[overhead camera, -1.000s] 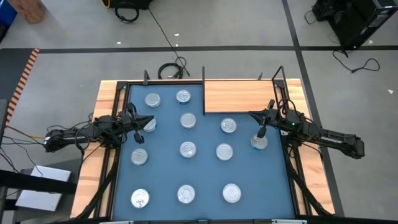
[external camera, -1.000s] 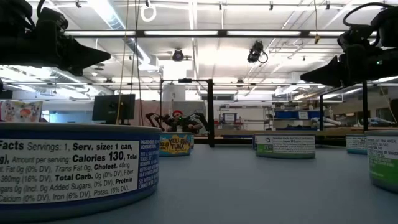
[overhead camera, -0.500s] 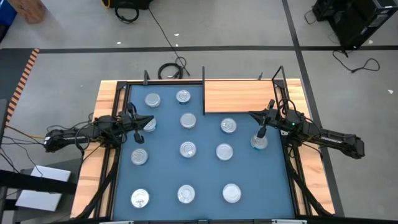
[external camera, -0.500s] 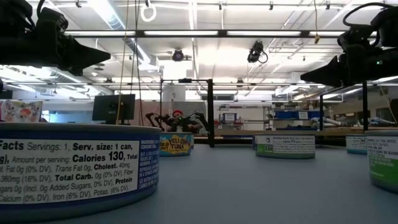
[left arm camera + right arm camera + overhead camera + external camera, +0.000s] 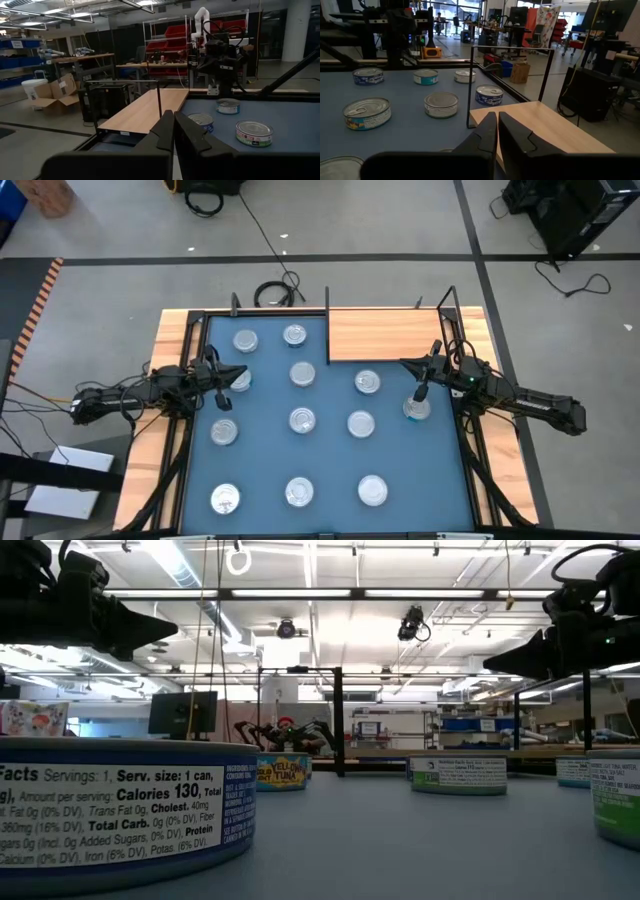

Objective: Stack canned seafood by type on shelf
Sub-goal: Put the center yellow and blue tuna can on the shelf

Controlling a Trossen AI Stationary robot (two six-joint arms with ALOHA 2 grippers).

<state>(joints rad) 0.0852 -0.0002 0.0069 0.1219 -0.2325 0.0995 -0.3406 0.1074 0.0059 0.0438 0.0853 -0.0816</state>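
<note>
About a dozen short round tins with silver lids stand spread over the blue mat (image 5: pixel 330 455), among them one (image 5: pixel 302 419) at the middle and one (image 5: pixel 416 409) by the right edge. The light-brown wooden shelf board (image 5: pixel 390 335) lies flat at the far right and also shows in the right wrist view (image 5: pixel 545 125). My left gripper (image 5: pixel 240 373) hangs shut above the mat's left side, fingers level and pointing right, over a tin (image 5: pixel 240 381). My right gripper (image 5: pixel 405 364) hangs shut above the mat's right side, pointing left. Both show shut in their wrist views (image 5: pixel 173 131) (image 5: pixel 497 131).
A black frame (image 5: pixel 327 325) runs along the shelf board's left edge and round the table. A large tin (image 5: pixel 120 805) stands right in front of the low camera. Light wooden table margins (image 5: pixel 170 340) flank the mat. Cables lie on the floor beyond the table.
</note>
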